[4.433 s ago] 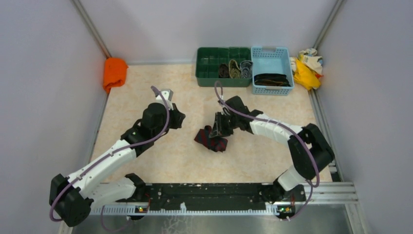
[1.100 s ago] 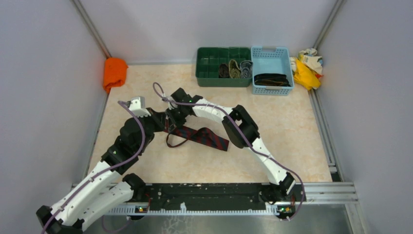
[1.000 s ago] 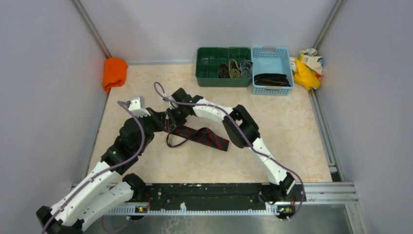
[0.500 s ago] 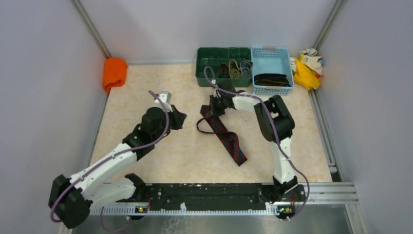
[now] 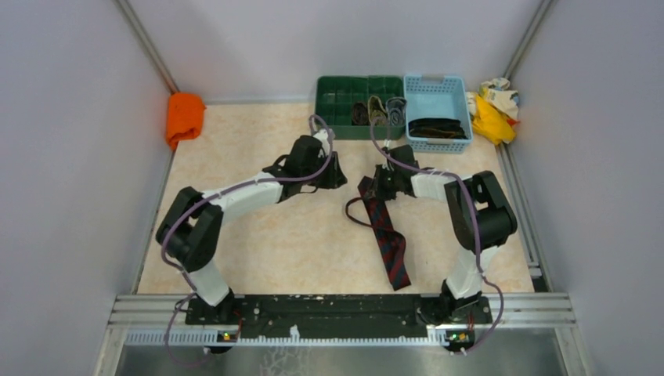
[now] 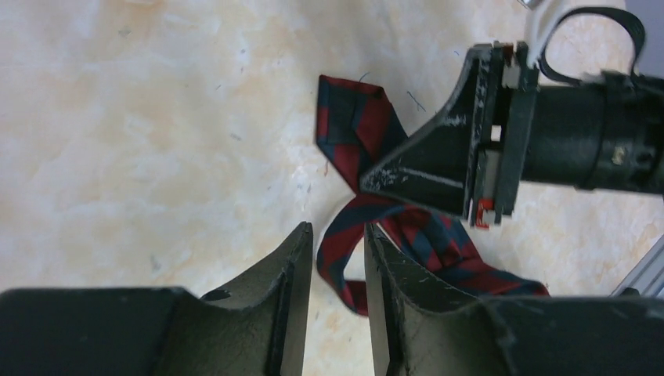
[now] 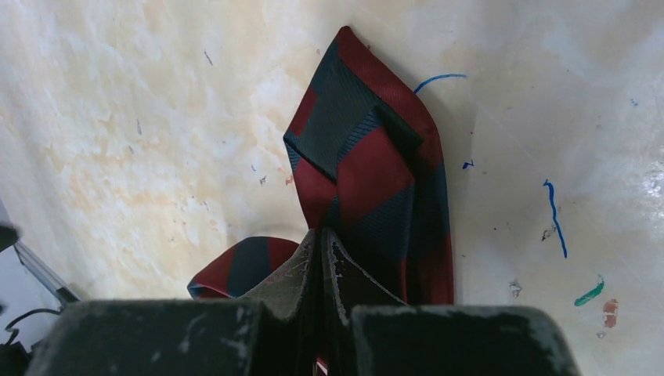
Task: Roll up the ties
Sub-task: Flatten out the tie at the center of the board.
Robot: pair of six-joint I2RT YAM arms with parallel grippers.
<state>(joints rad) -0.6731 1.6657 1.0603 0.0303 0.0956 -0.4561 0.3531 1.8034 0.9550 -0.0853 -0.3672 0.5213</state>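
A dark red tie with navy stripes [image 5: 391, 243] lies stretched on the table, its wide pointed end [image 7: 368, 157] towards the back and a loop [image 5: 352, 213] at its left. My right gripper [image 5: 379, 188] is shut on it near that end, fingers [image 7: 319, 235] pressed together with fabric under them. My left gripper [image 5: 335, 174] hovers just left of the loop, open; the loop [image 6: 344, 247] shows in the gap between its fingertips [image 6: 301, 235], untouched. The right gripper's tip [image 6: 372, 180] also rests on the tie in the left wrist view. Three rolled ties [image 5: 377, 112] stand in the green tray [image 5: 337, 106].
A light blue basket [image 5: 436, 88] right of the tray holds dark ties [image 5: 434, 128]. An orange cloth [image 5: 185, 116] lies at the back left corner. Yellow-and-cream rags [image 5: 493, 106] lie at the back right. Walls close in both sides.
The right gripper has dragged the tie to the right and nearer, laying it out longer. The left arm has swung right to the tie's loop, and its jaws now stand wider.
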